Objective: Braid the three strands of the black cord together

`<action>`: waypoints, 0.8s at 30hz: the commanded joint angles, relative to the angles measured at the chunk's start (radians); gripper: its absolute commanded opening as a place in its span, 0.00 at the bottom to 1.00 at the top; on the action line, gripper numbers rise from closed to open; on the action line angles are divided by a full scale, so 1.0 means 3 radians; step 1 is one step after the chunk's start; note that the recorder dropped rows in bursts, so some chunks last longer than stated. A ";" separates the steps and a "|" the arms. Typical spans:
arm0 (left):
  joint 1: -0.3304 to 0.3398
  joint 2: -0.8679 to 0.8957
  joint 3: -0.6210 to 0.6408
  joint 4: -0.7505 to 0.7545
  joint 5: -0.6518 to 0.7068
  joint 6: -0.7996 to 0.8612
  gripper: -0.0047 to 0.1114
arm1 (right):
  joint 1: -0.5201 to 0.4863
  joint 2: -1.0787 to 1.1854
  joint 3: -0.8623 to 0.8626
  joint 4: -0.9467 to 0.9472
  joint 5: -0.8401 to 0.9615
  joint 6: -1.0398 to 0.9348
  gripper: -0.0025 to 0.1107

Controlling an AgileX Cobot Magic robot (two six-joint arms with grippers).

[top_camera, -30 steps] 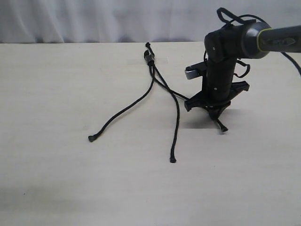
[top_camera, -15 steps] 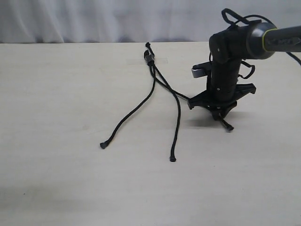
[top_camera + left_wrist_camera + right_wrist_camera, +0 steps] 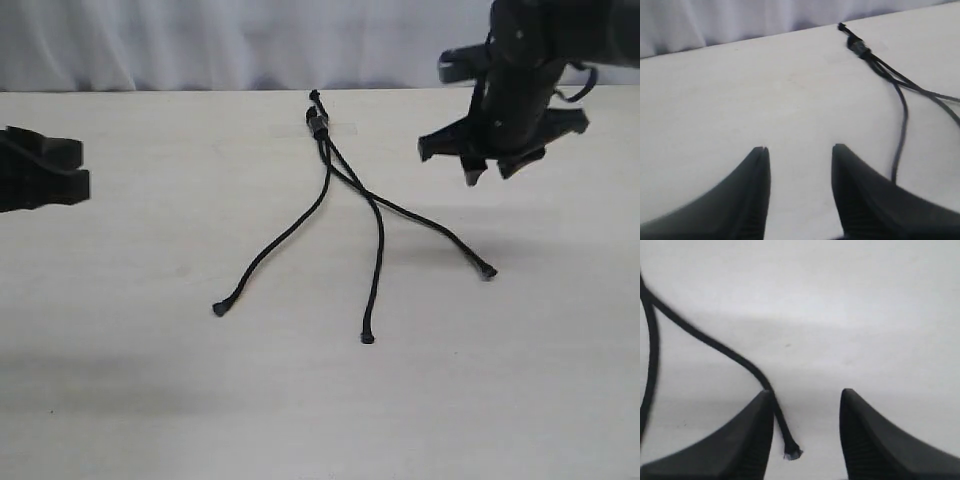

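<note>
Near the middle of the table's [image 3: 120, 380] far edge lies the clipped knot [image 3: 318, 122] of the black cord [image 3: 328, 172], its three strands [image 3: 381, 240] fanning flat toward the near edge, unbraided. Over the far right corner the right gripper [image 3: 490, 172] hovers, fingers apart and empty. At the left edge the left gripper [image 3: 84, 168] is likewise spread and empty.

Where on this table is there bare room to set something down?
Bare table runs along the near edge below the strand tips, and between the left gripper and the nearest strand. Crowded where strands fan from the clip.
</note>
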State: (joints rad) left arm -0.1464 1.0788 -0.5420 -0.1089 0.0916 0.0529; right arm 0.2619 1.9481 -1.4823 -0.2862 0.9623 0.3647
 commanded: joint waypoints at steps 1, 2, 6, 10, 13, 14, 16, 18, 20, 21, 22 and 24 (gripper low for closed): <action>-0.0548 0.0252 -0.0146 -0.0059 -0.0009 -0.0027 0.38 | -0.0013 -0.0646 0.0381 -0.0457 -0.0326 0.0551 0.38; -0.0741 0.0382 -0.0220 -0.0066 -0.0002 -0.0027 0.38 | -0.0013 -0.0962 0.0673 -0.0666 -0.0607 0.0849 0.38; -0.1162 0.0716 -0.0381 -0.0120 0.0023 -0.0027 0.38 | -0.0013 -0.1541 0.1355 -0.0770 -0.1383 0.1208 0.37; -0.1704 0.1448 -0.0877 -0.0114 0.0053 0.0009 0.38 | -0.0013 -0.2316 0.2628 -0.0770 -0.3087 0.1447 0.11; -0.1894 0.1849 -0.1167 -0.0005 0.0157 0.0009 0.38 | -0.0013 -0.2661 0.3174 -0.0764 -0.3379 0.1453 0.06; -0.1962 0.2075 -0.1314 0.0054 0.0202 0.0009 0.38 | -0.0013 -0.2776 0.3359 -0.0764 -0.3394 0.1453 0.06; -0.1993 0.2319 -0.1519 0.0078 0.0329 0.0009 0.38 | -0.0013 -0.2896 0.3590 -0.0764 -0.3404 0.1439 0.06; -0.1993 0.2538 -0.1678 0.0078 0.0385 0.0009 0.38 | -0.0013 -0.2935 0.3749 -0.0764 -0.3404 0.1439 0.06; -0.1993 0.2690 -0.1780 0.0086 0.0385 0.0009 0.38 | -0.0013 -0.2935 0.3823 -0.0745 -0.3404 0.1439 0.06; -0.1993 0.2790 -0.1844 0.0086 0.0392 0.0009 0.38 | -0.0013 -0.2935 0.3851 -0.0745 -0.3422 0.1439 0.06; -0.1993 0.2894 -0.1936 0.0086 0.0424 0.0009 0.38 | -0.0013 -0.2935 0.3875 -0.0745 -0.3491 0.1439 0.06; -0.1993 0.3036 -0.2048 0.0086 0.0526 0.0009 0.38 | -0.0013 -0.2935 0.3875 -0.0745 -0.3535 0.1439 0.06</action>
State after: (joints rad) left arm -0.7367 1.9374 -1.1125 -0.0837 0.2217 0.0563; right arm 0.2619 1.0749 -0.3246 -0.5014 -0.0588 0.7966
